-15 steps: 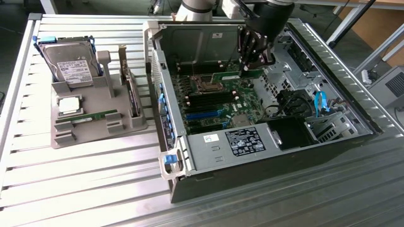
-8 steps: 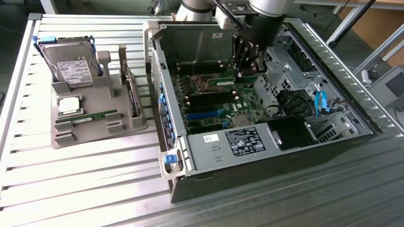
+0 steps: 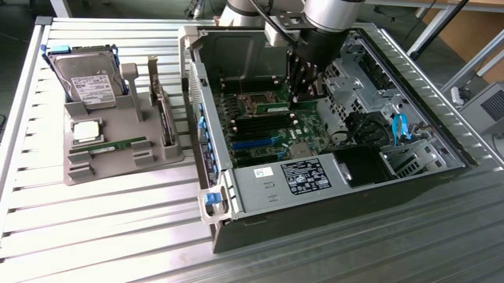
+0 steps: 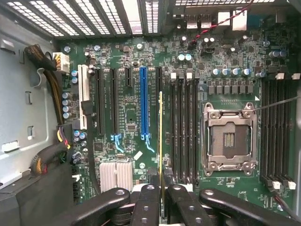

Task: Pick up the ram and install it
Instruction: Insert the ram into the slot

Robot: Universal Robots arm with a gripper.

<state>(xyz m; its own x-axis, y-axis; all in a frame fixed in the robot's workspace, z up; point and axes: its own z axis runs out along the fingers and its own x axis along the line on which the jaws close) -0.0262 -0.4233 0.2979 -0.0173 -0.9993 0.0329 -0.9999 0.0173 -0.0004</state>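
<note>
In the wrist view the black-fingered gripper (image 4: 161,190) is clamped on the ram (image 4: 161,136), a thin green circuit-board stick seen edge-on. It stands over the green motherboard (image 4: 127,117), just beside the long black memory slots (image 4: 184,127); contact I cannot tell. The exterior view adds the open grey metal computer case (image 3: 441,141) and, to the exterior view's left, a grey plastic parts holder (image 3: 118,168) carrying a silver hard drive (image 3: 88,76).
</note>
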